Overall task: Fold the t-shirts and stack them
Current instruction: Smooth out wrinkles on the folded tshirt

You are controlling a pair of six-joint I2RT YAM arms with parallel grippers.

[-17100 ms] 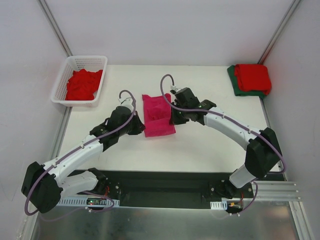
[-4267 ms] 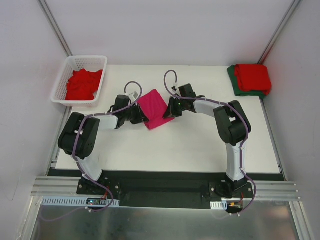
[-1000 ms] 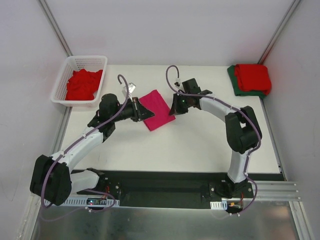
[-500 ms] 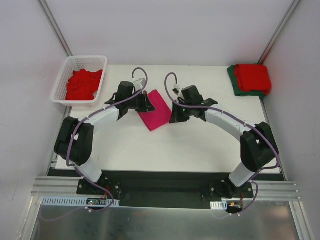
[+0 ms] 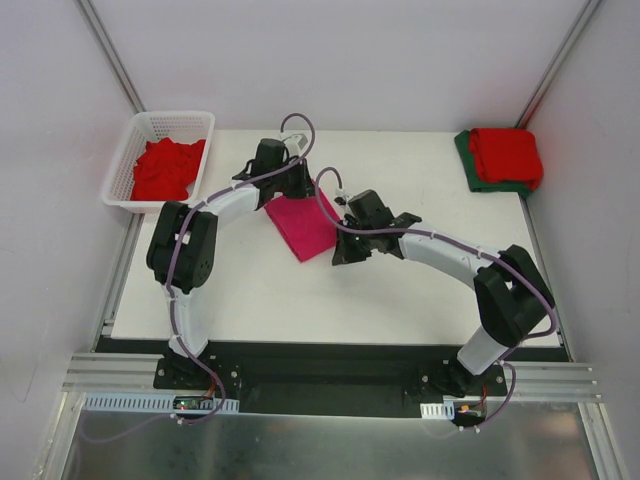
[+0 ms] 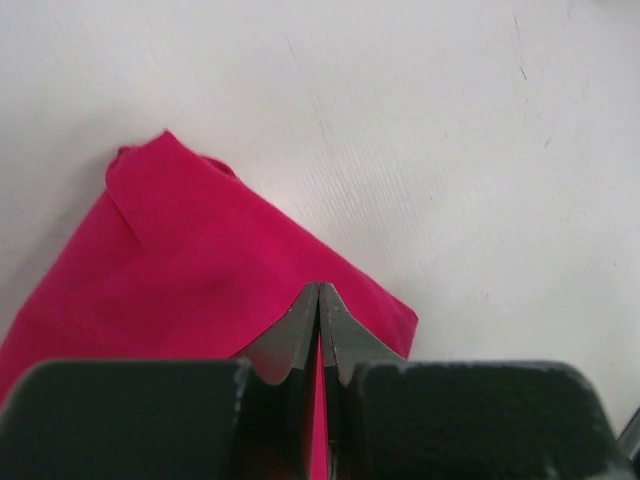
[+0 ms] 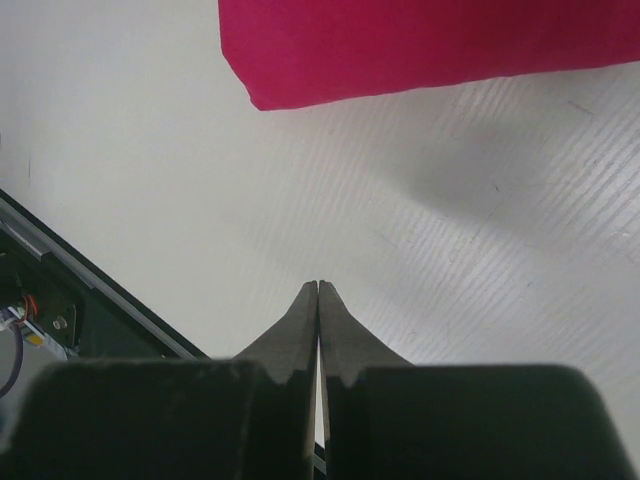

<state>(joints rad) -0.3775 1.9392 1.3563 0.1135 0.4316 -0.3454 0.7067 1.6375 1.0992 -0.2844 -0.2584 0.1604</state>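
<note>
A folded magenta-pink t-shirt (image 5: 303, 226) lies flat on the white table (image 5: 420, 290). My left gripper (image 5: 296, 189) is shut, with its tips low over the shirt's far edge; in the left wrist view the gripper (image 6: 319, 286) sits over the pink cloth (image 6: 190, 260) and grips nothing that I can see. My right gripper (image 5: 341, 256) is shut and empty by the shirt's near right corner; in the right wrist view the gripper (image 7: 318, 284) is over bare table, with the shirt (image 7: 420, 45) beyond it. A folded red t-shirt (image 5: 506, 154) lies on a dark green one (image 5: 467, 160) at the back right.
A white lattice basket (image 5: 168, 119) at the back left holds crumpled red t-shirts (image 5: 165, 168). Side walls stand close on the left and right. The black base rail (image 5: 320, 365) runs along the table's near edge.
My left gripper has moved right and farther back, to the shirt's far edge. My right gripper has pulled back towards the near side, beside the shirt's corner. The shirt has shifted slightly.
</note>
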